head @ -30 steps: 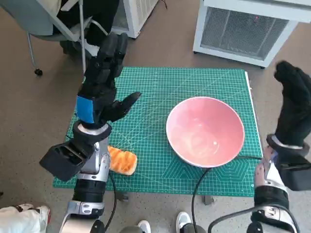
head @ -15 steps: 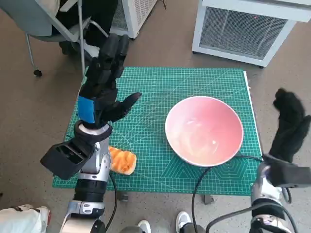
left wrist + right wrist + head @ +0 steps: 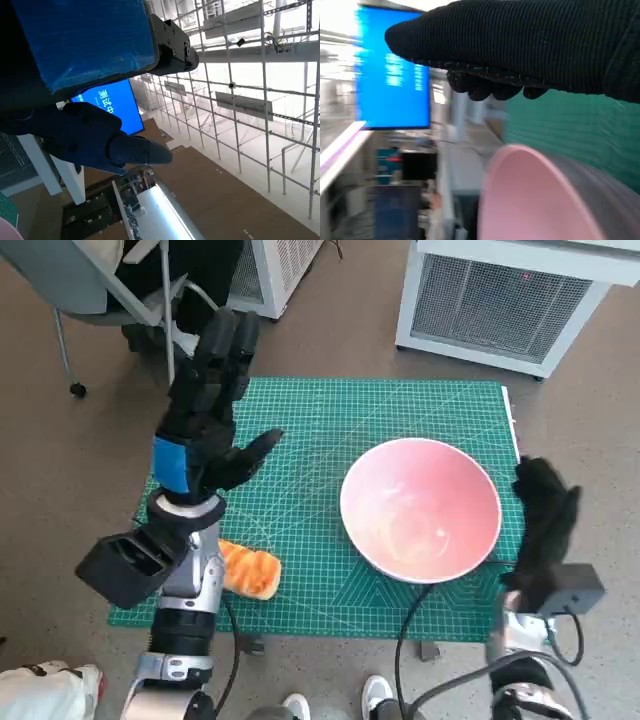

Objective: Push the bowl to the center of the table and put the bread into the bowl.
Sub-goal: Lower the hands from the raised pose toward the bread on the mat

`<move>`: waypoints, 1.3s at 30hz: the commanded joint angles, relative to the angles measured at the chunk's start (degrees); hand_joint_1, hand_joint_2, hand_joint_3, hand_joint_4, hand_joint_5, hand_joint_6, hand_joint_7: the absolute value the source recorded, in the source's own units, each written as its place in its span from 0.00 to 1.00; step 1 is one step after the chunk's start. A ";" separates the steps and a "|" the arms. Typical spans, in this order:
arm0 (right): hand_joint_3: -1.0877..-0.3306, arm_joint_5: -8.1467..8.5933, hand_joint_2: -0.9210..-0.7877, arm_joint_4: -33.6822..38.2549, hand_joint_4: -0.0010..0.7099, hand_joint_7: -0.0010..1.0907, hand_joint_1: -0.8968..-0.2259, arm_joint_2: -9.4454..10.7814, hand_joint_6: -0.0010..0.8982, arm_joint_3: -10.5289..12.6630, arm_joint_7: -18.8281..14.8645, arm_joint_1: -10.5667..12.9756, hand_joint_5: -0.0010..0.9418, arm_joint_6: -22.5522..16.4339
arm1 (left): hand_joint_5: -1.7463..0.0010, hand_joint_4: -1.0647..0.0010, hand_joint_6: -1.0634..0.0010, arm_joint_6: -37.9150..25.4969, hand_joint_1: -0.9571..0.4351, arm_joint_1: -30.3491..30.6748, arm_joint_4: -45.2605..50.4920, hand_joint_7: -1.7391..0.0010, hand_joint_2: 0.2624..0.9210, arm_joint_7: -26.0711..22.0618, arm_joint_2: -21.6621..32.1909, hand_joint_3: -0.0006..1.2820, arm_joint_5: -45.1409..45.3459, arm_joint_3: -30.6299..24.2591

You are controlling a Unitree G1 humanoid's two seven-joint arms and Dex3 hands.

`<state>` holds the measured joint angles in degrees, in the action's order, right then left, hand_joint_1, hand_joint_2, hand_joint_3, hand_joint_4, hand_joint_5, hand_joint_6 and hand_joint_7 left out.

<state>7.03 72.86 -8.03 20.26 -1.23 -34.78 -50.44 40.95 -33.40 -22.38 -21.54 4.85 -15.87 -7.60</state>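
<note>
Pink and round, the bowl sits on the right half of the green mat, not at its middle. My right hand is just beside its right rim, at the mat's right edge; in the head view I cannot tell whether the glove touches the bowl. In my right wrist view the gloved fingers reach out together above the bowl's rim with nothing in them. My left hand is raised over the mat's left side, fingers stretched straight, thumb out toward the bowl, holding nothing. The bread lies near the mat's front left corner, just beside my left forearm, well apart from the bowl.
</note>
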 commanded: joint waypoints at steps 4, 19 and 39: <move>0.20 0.58 0.00 2.09 0.26 0.42 0.57 2.40 0.05 0.38 -0.45 -3.27 0.02 5.53 | 1.00 0.75 0.66 -0.94 0.42 0.80 2.03 1.00 1.00 -0.13 1.40 0.14 -0.02 -0.33; 0.24 2.88 0.00 2.90 0.26 0.44 0.51 5.40 0.08 2.98 -3.52 -10.57 0.01 10.74 | 1.00 0.75 0.66 -2.06 0.42 3.58 5.87 1.00 1.00 0.96 3.11 0.14 0.70 -0.73; 0.21 -1.27 0.00 3.89 0.29 0.46 0.46 7.08 0.06 0.66 1.14 -18.27 0.01 16.67 | 1.00 0.75 0.67 -3.03 0.41 6.29 9.31 1.00 1.00 3.89 4.31 0.14 2.92 -1.21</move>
<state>6.46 75.73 -1.37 21.28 -1.08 -52.58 -36.16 38.31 -27.98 -14.44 -18.29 8.68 -13.50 -8.49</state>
